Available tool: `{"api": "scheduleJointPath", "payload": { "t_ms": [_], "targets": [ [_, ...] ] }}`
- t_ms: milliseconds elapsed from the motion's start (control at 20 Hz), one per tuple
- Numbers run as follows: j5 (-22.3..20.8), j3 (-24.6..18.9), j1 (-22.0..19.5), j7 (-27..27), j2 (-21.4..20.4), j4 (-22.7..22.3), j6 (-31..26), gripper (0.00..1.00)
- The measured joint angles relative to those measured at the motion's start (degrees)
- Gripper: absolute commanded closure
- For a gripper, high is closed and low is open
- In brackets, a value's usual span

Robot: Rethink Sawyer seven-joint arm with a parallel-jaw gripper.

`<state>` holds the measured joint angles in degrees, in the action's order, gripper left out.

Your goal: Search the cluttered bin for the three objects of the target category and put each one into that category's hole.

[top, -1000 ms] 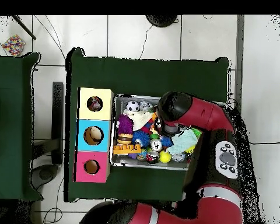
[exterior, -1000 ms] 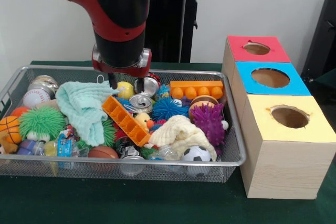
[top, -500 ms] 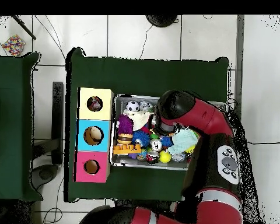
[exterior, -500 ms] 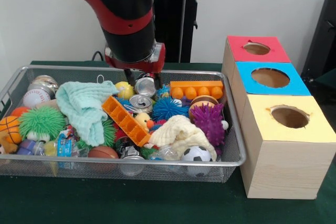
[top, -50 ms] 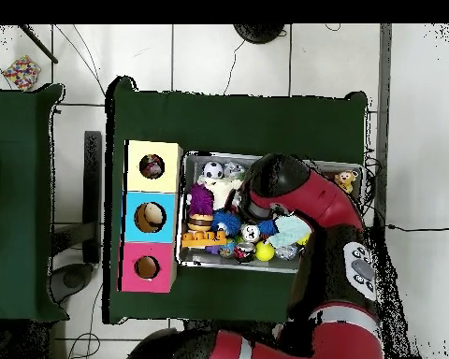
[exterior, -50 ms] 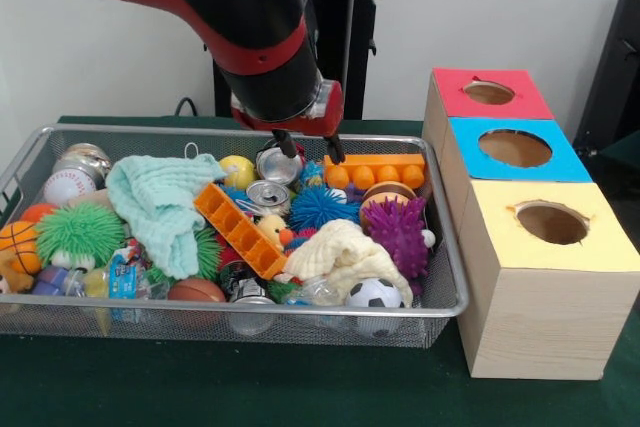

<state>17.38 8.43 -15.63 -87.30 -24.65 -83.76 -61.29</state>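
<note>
Clutter fills the wire bin [exterior, -50 ms: 440,247]: a mint green cloth [exterior, -50 ms: 160,202] draped over the left half, a green spiky ball [exterior, -50 ms: 80,230] beside a small basketball [exterior, -50 ms: 18,240], a baseball [exterior, -50 ms: 68,185] at the far left, and a long orange block [exterior, -50 ms: 240,230] lying diagonally across the middle. Two crushed cans sit near the back, an upper can [exterior, -50 ms: 275,163] leaning against the rear wall and a lower can [exterior, -50 ms: 268,194] just in front of it. A blue spiky ball [exterior, -50 ms: 322,205] and a purple spiky ball [exterior, -50 ms: 398,232] lie toward the right, with a cream cloth [exterior, -50 ms: 345,255] and a soccer ball [exterior, -50 ms: 374,294] at the front right. An orange tray of balls [exterior, -50 ms: 375,169] rests against the back right corner.

Beside the bin stand three wooden boxes in a row, with a red lid [exterior, -50 ms: 488,93], a blue lid [exterior, -50 ms: 515,148] and a yellow lid [exterior, -50 ms: 552,223], each with a round hole. From overhead something dark lies inside the yellow box hole [top, -50 ms: 152,166]; the others are too unclear to tell.

The gripper [exterior, -50 ms: 308,146] hangs just above the back of the bin, between the upper can and the orange tray, its two fingers apart and holding nothing. Since a second ago the arm has swung toward the boxes, away from the yellow ball [exterior, -50 ms: 238,171]; the bin's contents lie as they did
</note>
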Motion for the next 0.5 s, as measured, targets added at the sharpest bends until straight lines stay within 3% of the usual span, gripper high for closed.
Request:
{"api": "scheduleJointPath", "payload": {
  "t_ms": [500],
  "targets": [
    [0.4, -0.6, 0.2, 0.0, 1.7, -1.9, 0.6, 0.00]
  ]
}}
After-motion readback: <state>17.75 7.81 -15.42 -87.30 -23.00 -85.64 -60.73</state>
